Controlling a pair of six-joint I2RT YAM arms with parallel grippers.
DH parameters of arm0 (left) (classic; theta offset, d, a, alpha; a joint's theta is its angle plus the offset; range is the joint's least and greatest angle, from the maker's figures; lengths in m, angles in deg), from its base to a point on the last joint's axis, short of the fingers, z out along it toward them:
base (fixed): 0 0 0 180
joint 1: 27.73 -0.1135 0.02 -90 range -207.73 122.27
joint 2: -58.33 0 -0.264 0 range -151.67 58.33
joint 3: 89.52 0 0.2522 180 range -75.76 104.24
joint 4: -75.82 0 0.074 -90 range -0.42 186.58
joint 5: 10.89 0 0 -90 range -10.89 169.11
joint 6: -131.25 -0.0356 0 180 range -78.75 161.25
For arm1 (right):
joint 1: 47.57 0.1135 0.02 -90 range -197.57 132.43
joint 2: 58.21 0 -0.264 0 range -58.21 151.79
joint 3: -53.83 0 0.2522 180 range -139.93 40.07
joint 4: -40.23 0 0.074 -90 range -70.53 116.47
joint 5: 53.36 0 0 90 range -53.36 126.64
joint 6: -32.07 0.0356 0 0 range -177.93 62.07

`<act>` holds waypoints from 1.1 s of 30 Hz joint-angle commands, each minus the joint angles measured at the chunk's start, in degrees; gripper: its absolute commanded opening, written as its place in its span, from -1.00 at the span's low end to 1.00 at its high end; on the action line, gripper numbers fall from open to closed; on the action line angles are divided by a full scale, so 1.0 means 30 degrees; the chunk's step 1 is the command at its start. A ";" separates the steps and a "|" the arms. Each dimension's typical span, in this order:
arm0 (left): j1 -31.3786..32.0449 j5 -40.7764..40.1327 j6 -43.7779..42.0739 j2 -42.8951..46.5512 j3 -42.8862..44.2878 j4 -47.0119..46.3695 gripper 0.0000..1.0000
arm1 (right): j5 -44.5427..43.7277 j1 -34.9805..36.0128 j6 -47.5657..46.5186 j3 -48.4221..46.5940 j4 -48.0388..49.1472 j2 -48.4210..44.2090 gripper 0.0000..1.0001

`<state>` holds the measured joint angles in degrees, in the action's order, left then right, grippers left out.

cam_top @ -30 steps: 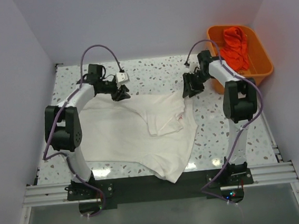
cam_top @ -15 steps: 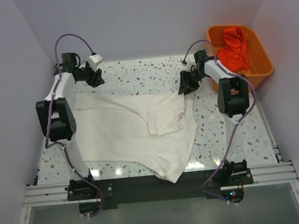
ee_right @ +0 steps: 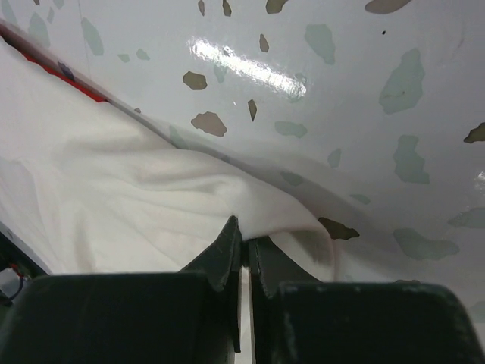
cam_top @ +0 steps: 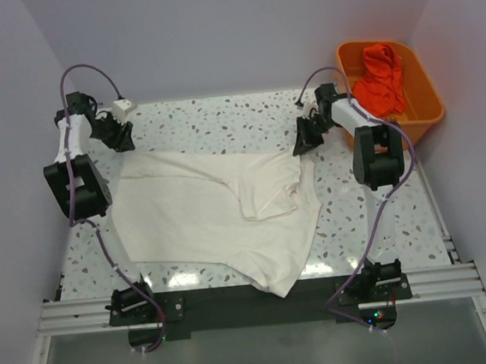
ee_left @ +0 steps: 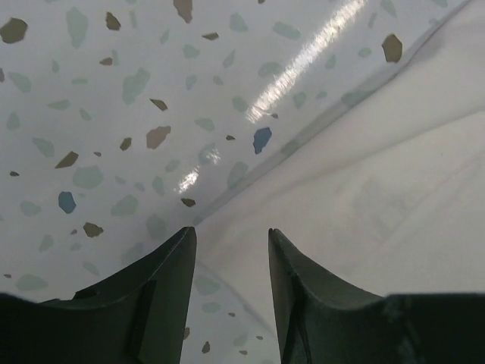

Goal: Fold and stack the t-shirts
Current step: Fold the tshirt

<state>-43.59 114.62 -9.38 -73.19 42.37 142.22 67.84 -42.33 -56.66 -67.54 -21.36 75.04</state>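
Note:
One white t-shirt (cam_top: pixel 203 212) lies spread on the speckled table, its right part folded over with a small red print showing. Over its far left corner my left gripper (cam_top: pixel 123 142) stands open. In the left wrist view the left gripper (ee_left: pixel 231 236) has its fingers either side of the t-shirt's (ee_left: pixel 379 174) edge, with nothing pinched. At the far right corner my right gripper (cam_top: pixel 301 144) is shut on the cloth. The right wrist view shows the right gripper (ee_right: pixel 245 244) pinching a raised fold of the t-shirt (ee_right: pixel 136 189).
An orange tub (cam_top: pixel 426 117) sits at the back right corner and holds a crumpled orange-red garment (cam_top: pixel 383 74). Walls close in the table on the left, back and right. The shirt's near corner hangs over the front rail (cam_top: pixel 254 300).
My left arm has swung left from the shirt's back edge to its far left corner. The right gripper has closed on the cloth at the far right corner.

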 commanded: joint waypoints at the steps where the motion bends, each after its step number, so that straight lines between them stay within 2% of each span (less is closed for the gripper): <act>1: -0.0659 0.0733 -0.2836 0.0624 0.0004 0.3251 -0.05 | -0.0702 -0.0104 -0.0338 -0.0280 0.0300 -0.1058 -1.00; 12: -0.1218 -0.0349 -1.1206 0.1361 -0.2518 0.7174 -0.08 | -0.0732 -0.0163 -0.0309 -0.0487 -0.0168 -0.0852 -1.00; 23: -0.1218 -0.2049 -1.3649 0.1244 -0.3633 0.5276 -0.07 | -0.0878 -0.0134 -0.0895 -0.0252 -0.0286 -0.0882 -1.00; 27: -0.1247 -0.2431 -1.3826 0.1156 -0.3692 0.4485 -0.26 | -0.0996 -0.0134 -0.0895 -0.0223 -0.0256 -0.0852 -1.00; 28: -0.1218 -0.2518 -1.3826 0.1185 -0.3750 0.4310 -0.41 | -0.1054 -0.0134 -0.0953 -0.0194 -0.0257 -0.0881 -1.00; 31: -0.1247 -0.2607 -1.3680 0.1564 -0.4071 0.3344 -0.66 | -0.1084 -0.0134 -0.0983 -0.0164 -0.0286 -0.0882 -1.00; 33: -0.1247 -0.2695 -1.3824 0.1858 -0.4538 0.2640 -0.73 | -0.1113 -0.0134 -0.0925 -0.0193 -0.0257 -0.0882 -1.00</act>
<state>-46.87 107.41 -48.83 -71.81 30.26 154.73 66.09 -42.38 -58.54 -67.56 -22.00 75.04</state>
